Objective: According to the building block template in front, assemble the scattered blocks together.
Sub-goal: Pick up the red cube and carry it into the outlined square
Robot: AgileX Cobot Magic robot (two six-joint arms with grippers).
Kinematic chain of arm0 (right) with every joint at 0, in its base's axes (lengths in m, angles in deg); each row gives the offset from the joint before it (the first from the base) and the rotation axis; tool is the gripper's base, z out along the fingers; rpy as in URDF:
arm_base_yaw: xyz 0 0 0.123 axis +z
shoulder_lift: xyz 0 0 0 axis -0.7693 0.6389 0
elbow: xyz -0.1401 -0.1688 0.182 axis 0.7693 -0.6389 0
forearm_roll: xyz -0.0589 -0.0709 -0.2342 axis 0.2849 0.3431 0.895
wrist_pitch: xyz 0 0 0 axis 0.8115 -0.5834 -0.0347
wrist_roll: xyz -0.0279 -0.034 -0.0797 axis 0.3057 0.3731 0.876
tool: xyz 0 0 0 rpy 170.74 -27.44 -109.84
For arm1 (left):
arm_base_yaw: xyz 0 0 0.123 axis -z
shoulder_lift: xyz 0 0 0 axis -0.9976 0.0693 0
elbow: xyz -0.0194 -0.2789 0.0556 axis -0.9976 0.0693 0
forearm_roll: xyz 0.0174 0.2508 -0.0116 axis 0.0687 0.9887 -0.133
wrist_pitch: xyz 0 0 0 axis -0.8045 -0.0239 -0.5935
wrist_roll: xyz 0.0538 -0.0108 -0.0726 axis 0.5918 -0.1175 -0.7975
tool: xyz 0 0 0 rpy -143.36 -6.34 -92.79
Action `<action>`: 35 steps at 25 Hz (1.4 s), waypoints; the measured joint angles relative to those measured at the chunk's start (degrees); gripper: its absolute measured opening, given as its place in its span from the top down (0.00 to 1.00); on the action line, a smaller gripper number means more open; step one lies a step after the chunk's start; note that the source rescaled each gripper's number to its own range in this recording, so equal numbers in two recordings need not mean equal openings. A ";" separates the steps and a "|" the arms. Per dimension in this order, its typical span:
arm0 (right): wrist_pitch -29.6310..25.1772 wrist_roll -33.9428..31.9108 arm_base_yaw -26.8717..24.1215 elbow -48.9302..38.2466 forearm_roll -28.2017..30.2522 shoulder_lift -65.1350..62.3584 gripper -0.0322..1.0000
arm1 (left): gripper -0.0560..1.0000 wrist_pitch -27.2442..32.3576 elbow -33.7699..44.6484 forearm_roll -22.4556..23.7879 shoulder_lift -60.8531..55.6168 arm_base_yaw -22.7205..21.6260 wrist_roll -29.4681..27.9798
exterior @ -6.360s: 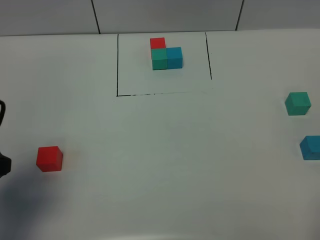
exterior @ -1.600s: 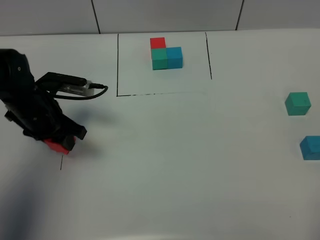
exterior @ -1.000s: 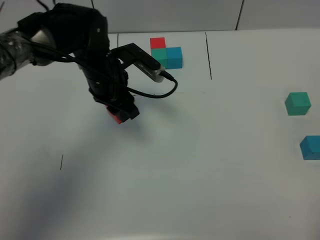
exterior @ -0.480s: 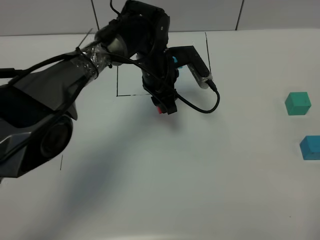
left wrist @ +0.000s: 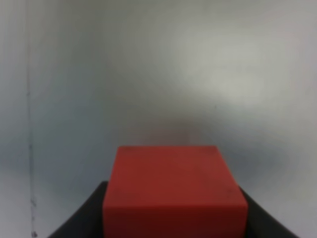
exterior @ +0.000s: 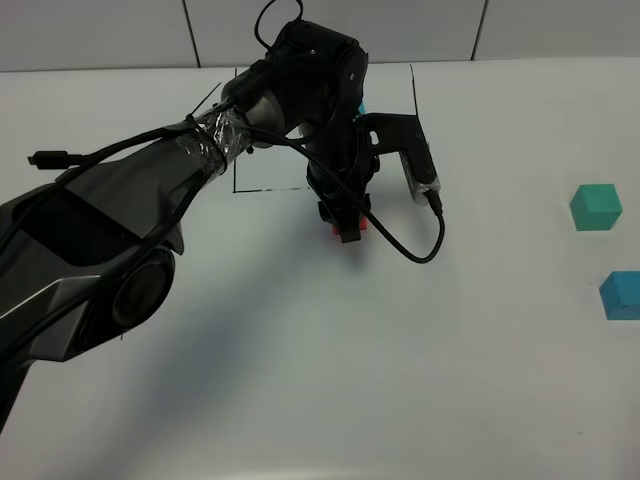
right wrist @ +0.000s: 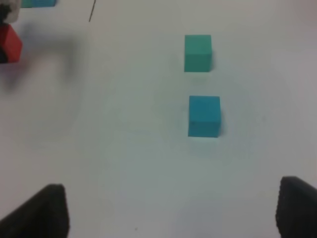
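So the left end effector is clamped on the small matte red cube, low by the white surface, just in front of the black-line frame. The right end effector is spread wide and holds nothing. The teal-green cube and blue cube sit far right, near each other.

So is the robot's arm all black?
Mostly. The left arm is black and shiny, with silver tape wrapped round its middle. Thin black cables run along it, and a small grey camera sits by its wrist with a looping black cable. The right gripper shows only two black jaws.
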 joint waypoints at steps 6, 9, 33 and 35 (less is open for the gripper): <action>0.00 0.00 0.00 0.00 0.00 0.00 0.18 | 0.95 0.00 0.00 0.00 0.00 0.06 3.48; 0.00 0.00 0.00 0.00 0.00 0.00 0.18 | 0.95 0.00 0.00 -0.64 0.00 0.06 5.62; 0.00 0.00 0.00 0.00 0.00 0.00 0.18 | 0.95 0.00 -0.24 -1.34 2.68 0.06 8.66; 0.00 0.00 0.00 0.00 0.00 0.00 0.18 | 0.95 0.00 -0.24 -1.34 2.68 0.06 8.49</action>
